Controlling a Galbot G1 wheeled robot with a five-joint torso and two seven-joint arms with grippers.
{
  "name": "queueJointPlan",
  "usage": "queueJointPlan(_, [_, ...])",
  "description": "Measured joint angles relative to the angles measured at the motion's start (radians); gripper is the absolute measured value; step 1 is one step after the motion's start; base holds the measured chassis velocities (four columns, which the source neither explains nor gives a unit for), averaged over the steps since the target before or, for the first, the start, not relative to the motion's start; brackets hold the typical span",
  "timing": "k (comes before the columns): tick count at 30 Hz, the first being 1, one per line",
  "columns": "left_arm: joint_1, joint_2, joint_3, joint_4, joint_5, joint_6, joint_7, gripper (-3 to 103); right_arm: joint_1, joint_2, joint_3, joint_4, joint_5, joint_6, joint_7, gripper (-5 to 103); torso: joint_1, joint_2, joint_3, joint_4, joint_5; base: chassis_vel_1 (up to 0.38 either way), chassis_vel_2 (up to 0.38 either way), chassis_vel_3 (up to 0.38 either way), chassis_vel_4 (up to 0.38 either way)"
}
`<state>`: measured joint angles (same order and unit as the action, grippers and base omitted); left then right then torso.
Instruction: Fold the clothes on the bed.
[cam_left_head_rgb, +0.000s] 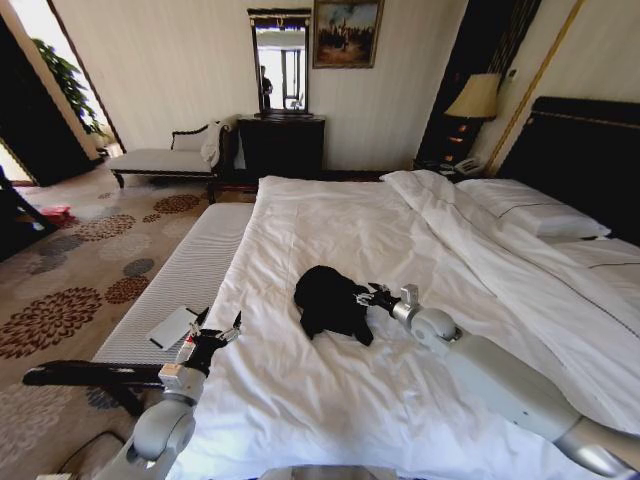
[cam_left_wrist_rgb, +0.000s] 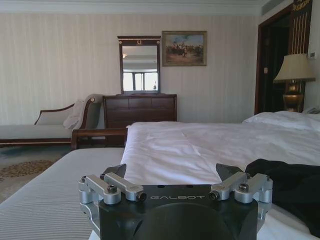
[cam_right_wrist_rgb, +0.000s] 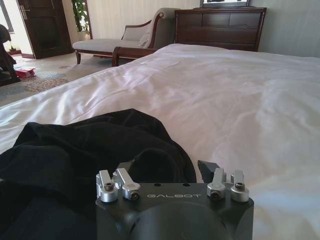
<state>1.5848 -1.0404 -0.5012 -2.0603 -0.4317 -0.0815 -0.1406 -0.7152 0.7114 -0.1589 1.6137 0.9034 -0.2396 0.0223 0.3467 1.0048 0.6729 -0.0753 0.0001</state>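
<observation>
The clothes (cam_left_head_rgb: 328, 298) are a small black crumpled heap in the middle of the bed (cam_left_head_rgb: 330, 230), on its white duvet. My right gripper (cam_left_head_rgb: 372, 297) sits low at the heap's right edge. In the right wrist view it (cam_right_wrist_rgb: 166, 169) is open, with a fold of the black fabric (cam_right_wrist_rgb: 100, 150) bulging in between its fingers. My left gripper (cam_left_head_rgb: 215, 328) hovers at the bed's left edge, a short way left of the clothes. It (cam_left_wrist_rgb: 171, 174) is open with nothing between its fingers, and the clothes (cam_left_wrist_rgb: 292, 185) lie off to one side.
A grey padded bench (cam_left_head_rgb: 180, 275) runs along the bed's left side with a flat white item (cam_left_head_rgb: 172, 327) on it. Pillows (cam_left_head_rgb: 535, 207) and a dark headboard (cam_left_head_rgb: 590, 150) are at the right. A chaise (cam_left_head_rgb: 165, 158), dresser (cam_left_head_rgb: 281, 145) and lamp (cam_left_head_rgb: 475, 98) line the far wall.
</observation>
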Motion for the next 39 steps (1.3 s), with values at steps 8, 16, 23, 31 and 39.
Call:
queueJointPlan(8, [0.004, -0.002, -0.005, -0.002, -0.002, -0.002, 0.002, 100, -0.004, -0.012, 0.007, 0.006, -0.001, 0.001, -0.006, 40, 0.0, 0.0, 0.0, 0.0001, 0.0, 0.0, 0.0, 0.0, 0.0])
queueJointPlan(16, [-0.003, -0.005, 0.003, 0.0, -0.002, -0.003, 0.003, 100, -0.031, -0.042, 0.026, 0.025, -0.008, 0.003, -0.014, 71, 0.0, 0.0, 0.0, -0.0002, 0.0, 0.0, 0.0, 0.0, 0.0])
queueJointPlan(23, [0.0, -0.008, 0.003, 0.0, -0.001, -0.004, 0.003, 100, -0.022, -0.04, 0.02, 0.016, -0.009, 0.003, -0.017, 91, 0.0, 0.0, 0.0, 0.0, -0.0001, 0.0, 0.0, 0.0, 0.0])
queueJointPlan(31, [0.007, -0.008, -0.006, -0.005, 0.0, -0.004, 0.003, 100, -0.02, -0.039, 0.015, 0.005, -0.009, 0.008, -0.021, 60, 0.0, 0.0, 0.0, 0.0001, 0.0, 0.0, 0.0, 0.0, 0.0])
queueJointPlan(39, [-0.004, 0.003, 0.007, 0.001, -0.004, 0.008, -0.001, 100, -0.027, -0.046, 0.018, -0.005, -0.021, 0.015, -0.024, 33, 0.0, 0.0, 0.0, 0.0001, 0.0, 0.0, 0.0, 0.0, 0.0])
